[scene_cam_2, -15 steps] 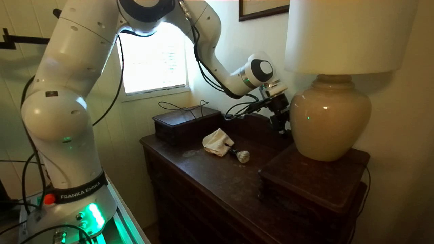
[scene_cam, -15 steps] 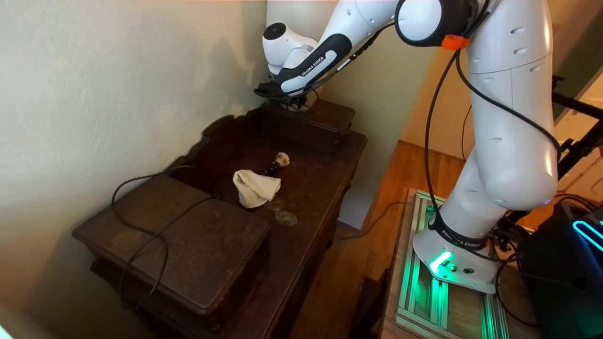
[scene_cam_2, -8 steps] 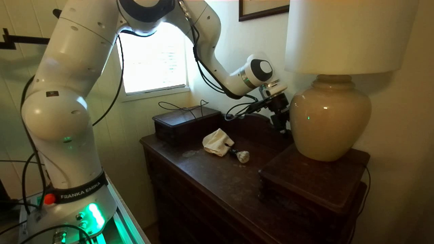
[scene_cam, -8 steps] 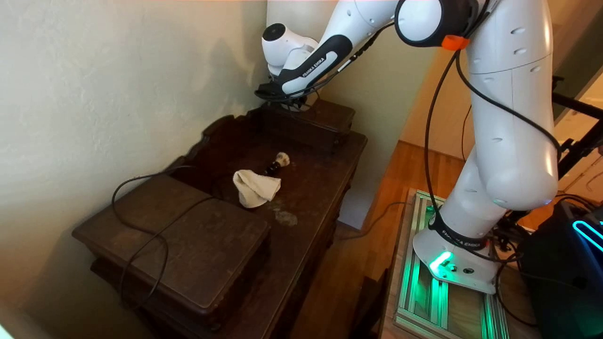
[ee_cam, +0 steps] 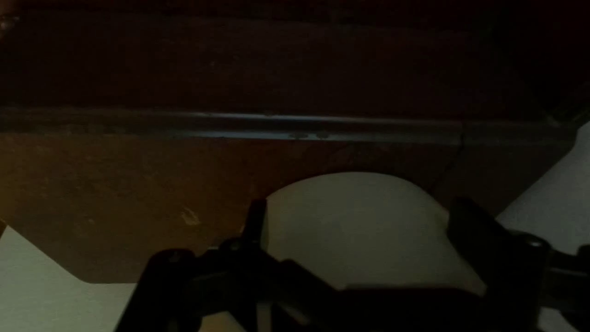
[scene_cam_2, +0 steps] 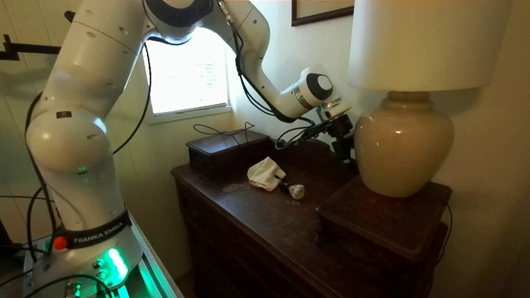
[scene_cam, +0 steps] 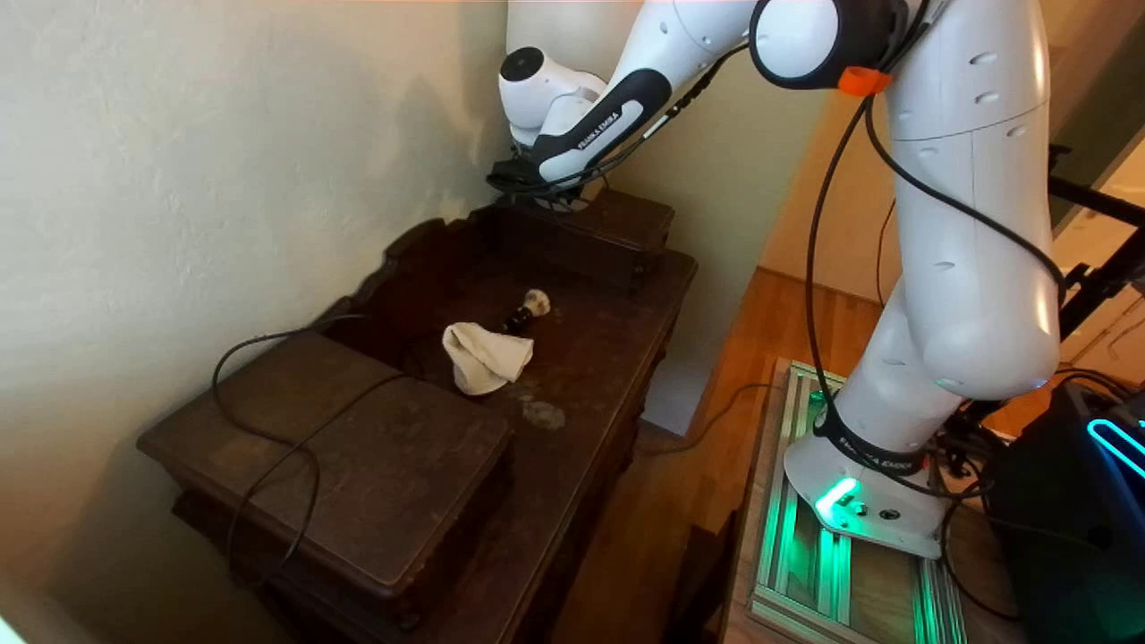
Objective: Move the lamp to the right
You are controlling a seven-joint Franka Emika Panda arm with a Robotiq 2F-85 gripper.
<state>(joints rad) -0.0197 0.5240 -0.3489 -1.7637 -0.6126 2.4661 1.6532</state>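
Above the dresser (scene_cam_2: 261,211), gripper (ee_cam: 357,213) spread wide, lamp (scene_cam_2: 403,149) showing between its fingers (ee_cam: 474,233), touch unclear

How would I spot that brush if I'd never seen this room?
Find the dark dresser bearing the big lamp. On its lower middle part lies a cream cloth. Beside it, toward the lamp, is the brush, set apart by its black handle and pale, bushy tip.

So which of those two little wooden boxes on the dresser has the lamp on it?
The wooden box nearer the gripper, right under the lamp. The other box has a loose black cable lying across it.
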